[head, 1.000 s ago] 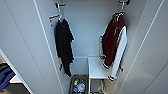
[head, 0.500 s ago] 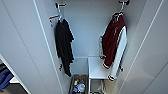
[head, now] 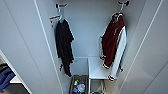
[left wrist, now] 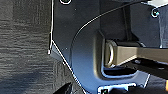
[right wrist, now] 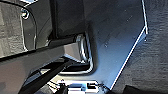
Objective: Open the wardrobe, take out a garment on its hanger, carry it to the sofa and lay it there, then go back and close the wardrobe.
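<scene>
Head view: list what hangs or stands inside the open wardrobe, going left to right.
Left wardrobe door → black t-shirt → box of small items on the floor → white shelf → maroon jacket with white sleeves → right wardrobe door.

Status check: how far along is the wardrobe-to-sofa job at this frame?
Done: the tall white wardrobe stands open, both doors swung aside. In hand: nothing; the maroon varsity jacket with white sleeves hangs on its white plastic hanger inside, on the right, untouched, apart from the black t-shirt on the left. Left: taking the jacket out, carrying it to the sofa, laying it down, closing the wardrobe.
</scene>
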Available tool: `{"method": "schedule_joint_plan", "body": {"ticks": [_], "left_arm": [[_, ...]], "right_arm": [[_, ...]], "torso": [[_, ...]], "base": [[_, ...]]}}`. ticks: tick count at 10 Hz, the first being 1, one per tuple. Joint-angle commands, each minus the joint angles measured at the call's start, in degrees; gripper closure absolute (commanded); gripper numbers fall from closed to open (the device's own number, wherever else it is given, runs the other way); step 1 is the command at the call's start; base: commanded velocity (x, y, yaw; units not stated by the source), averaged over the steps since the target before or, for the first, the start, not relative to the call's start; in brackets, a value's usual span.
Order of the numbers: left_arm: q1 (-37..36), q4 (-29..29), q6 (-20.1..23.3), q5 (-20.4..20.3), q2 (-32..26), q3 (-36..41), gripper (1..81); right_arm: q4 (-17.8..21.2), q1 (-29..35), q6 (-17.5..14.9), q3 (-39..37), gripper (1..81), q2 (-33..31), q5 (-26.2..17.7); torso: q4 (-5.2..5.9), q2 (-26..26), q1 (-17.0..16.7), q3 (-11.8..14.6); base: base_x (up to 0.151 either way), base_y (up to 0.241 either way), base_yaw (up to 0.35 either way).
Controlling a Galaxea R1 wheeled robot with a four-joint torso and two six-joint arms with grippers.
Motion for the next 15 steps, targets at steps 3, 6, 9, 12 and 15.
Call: {"method": "schedule_joint_plan", "body": {"ticks": [3,6,9,12,15], "left_arm": [[-2.28,-14.76,14.37,2.48,-0.11,0.25,1.0],[-2.63,-14.58,13.93,2.3,0.95,-1.24,1.0],[-3.69,-13.44,14.72,2.65,1.3,-1.42,1.0],[-4.21,-13.53,14.81,2.3,0.25,-1.16,1.0],[-4.21,-12.65,14.81,2.3,0.77,-1.07,1.0]], "right_arm": [[-0.36,0.82,0.28,-0.63,1.0,1.03,-3.91],[-0.1,0.54,0.02,-6.26,1.0,1.21,-3.31],[12.38,1.96,-17.29,-6.96,1.0,2.53,-3.93],[26.71,1.96,-31.97,-7.67,1.0,2.88,-3.75],[26.97,1.69,-31.88,-8.72,1.0,5.25,-3.57]], "torso": [[0.0,0.0,-0.02,0.0],[0.0,-0.02,-0.02,0.02],[0.0,-0.02,-0.02,0.02],[0.0,-0.02,-0.02,0.02],[0.0,-0.02,-0.02,4.2]], "base": [[0.0,0.0,0.0],[0.0,0.0,0.0],[0.0,0.0,0.0],[0.0,0.0,0.0],[0.0,0.0,0.0]]}}
